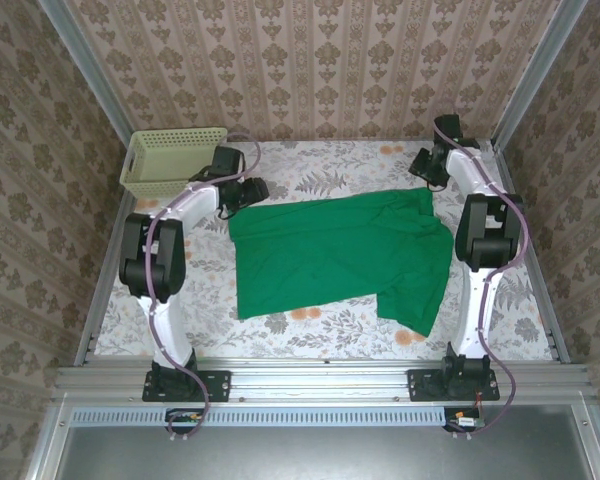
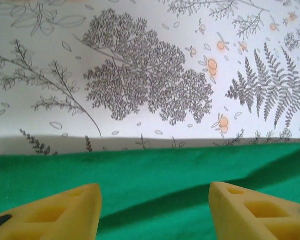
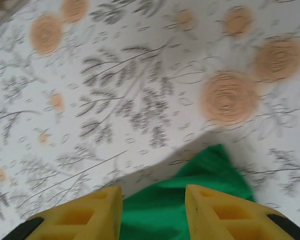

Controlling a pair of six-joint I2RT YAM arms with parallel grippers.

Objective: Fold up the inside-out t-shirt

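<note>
The worktop (image 1: pixel 320 325) is covered by a white sheet printed with grey ferns, leafy sprigs and small orange flowers. A bright green t-shirt (image 1: pixel 330 250) lies spread flat across its middle, running from left to right, with one part reaching toward the near right. Its far-left edge is raised a little off the print. A pale yellow-green basket (image 1: pixel 170 160) stands in the far left corner, apart from the shirt.

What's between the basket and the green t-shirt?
The left gripper, at the t-shirt's far-left corner; otherwise bare floral tablecloth, per the top view.
</note>
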